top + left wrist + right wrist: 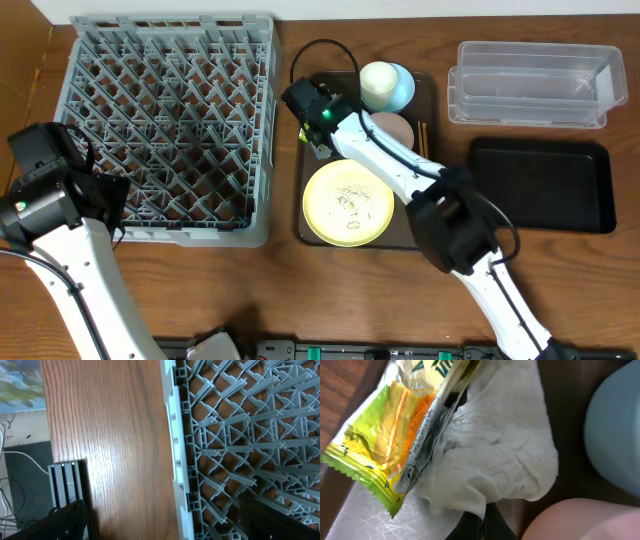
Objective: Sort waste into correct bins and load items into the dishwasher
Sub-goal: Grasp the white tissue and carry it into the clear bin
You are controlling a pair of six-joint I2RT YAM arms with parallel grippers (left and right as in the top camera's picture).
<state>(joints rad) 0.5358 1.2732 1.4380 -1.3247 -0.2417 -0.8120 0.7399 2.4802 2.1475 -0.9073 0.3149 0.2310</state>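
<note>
My right gripper (484, 527) is shut on a corner of the crumpled white napkin (495, 445), with the yellow-green snack wrapper (395, 445) lying against the napkin. In the overhead view this gripper (315, 135) is at the brown tray's left edge, above the pale yellow plate (347, 203) that carries rice grains (350, 200). The white cup (378, 82), blue bowl (402, 90), white bowl (392, 130) and chopsticks (424, 135) are on the tray. My left gripper (170, 525) is open and empty, high above the rim of the grey dish rack (170, 130).
The clear tub (530, 85) stands at the back right and the flat black tray (545, 185) lies in front of it. The brown serving tray (303, 215) sits between the rack and the bins. The blue bowl (615, 435) is close to the right of the napkin.
</note>
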